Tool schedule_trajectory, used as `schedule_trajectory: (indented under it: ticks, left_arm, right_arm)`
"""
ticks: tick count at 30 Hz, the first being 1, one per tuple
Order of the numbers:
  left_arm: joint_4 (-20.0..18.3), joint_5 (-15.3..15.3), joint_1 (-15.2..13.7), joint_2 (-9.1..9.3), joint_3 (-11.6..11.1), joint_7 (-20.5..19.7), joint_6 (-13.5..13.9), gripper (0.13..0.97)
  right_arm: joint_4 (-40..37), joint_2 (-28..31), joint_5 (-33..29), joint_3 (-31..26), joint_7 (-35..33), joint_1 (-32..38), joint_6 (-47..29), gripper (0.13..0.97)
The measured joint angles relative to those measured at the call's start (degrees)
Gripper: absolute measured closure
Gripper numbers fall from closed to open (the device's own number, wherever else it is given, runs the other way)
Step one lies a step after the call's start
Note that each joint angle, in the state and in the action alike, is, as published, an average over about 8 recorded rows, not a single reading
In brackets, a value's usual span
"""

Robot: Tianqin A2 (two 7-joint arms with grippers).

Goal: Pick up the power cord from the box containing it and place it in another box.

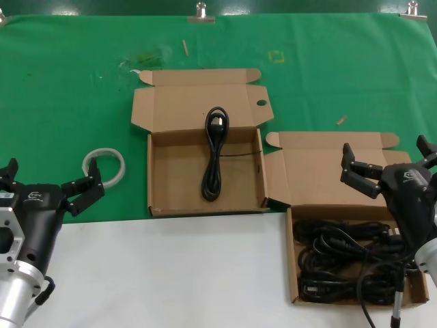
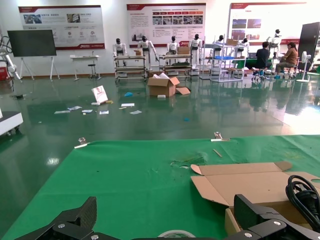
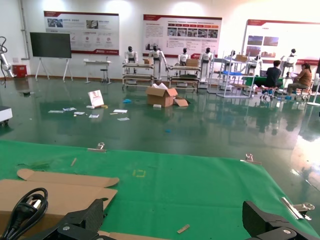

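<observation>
While both hands sit spread wide, left hand (image 1: 46, 183) and right hand (image 1: 388, 158), one power cord (image 1: 214, 155) lies between them in the middle box (image 1: 205, 205), running lengthwise, plug end far.

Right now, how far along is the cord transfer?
Done: another box already holds a tangled pile of black cords. In hand: nothing. The left gripper, beside a white ring, and the right gripper, above that pile, are both open. Left: the power cord lies untouched in the box containing it, so pick, carry and placement remain.
</observation>
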Motion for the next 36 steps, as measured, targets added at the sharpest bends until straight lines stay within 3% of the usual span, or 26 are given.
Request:
schedule_trajectory:
  ticks: [36]
  left_arm:
    - [0.00, 0.00, 0.00, 0.00, 0.00, 0.00, 0.00, 0.132]
  right_arm:
    - [0.00, 0.00, 0.00, 0.00, 0.00, 0.00, 0.00, 0.129]
